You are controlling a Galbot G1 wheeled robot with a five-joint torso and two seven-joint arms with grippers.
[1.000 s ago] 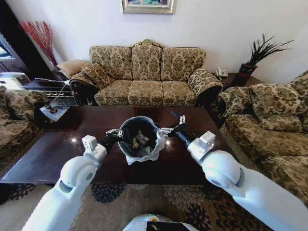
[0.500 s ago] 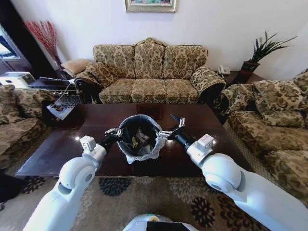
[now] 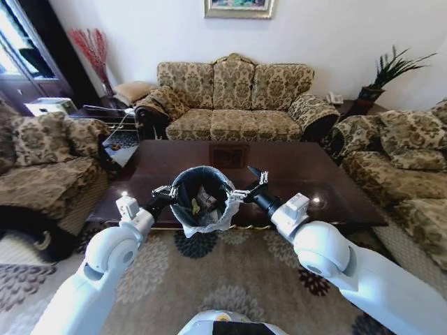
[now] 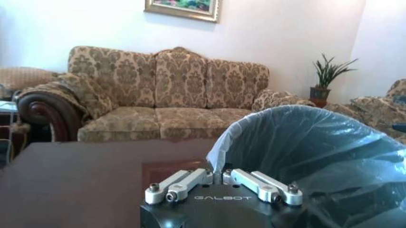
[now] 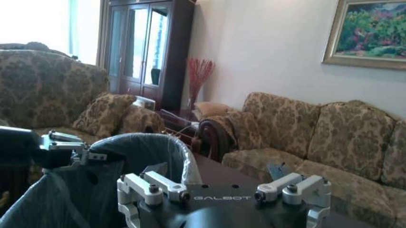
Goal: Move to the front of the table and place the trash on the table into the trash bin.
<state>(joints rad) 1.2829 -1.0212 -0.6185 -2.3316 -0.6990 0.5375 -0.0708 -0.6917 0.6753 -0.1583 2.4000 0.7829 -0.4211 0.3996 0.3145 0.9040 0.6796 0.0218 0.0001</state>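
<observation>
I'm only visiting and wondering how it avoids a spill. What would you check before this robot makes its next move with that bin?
1. Grip of the left hand on the trash bin: ok, its fingers are closed on the bag-lined rim.
2. Grip of the right hand: not ok, its fingers stand wide apart, one against the rim.
3. Bin upright: ok, the opening faces up.
4. The trash contained: ok, pieces lie inside the bin.
5. The table free of litter: ok where visible; the part behind the bin is hidden.
6. Bin supported underneath: not ok, it hangs from the left hand past the table's edge.
</observation>
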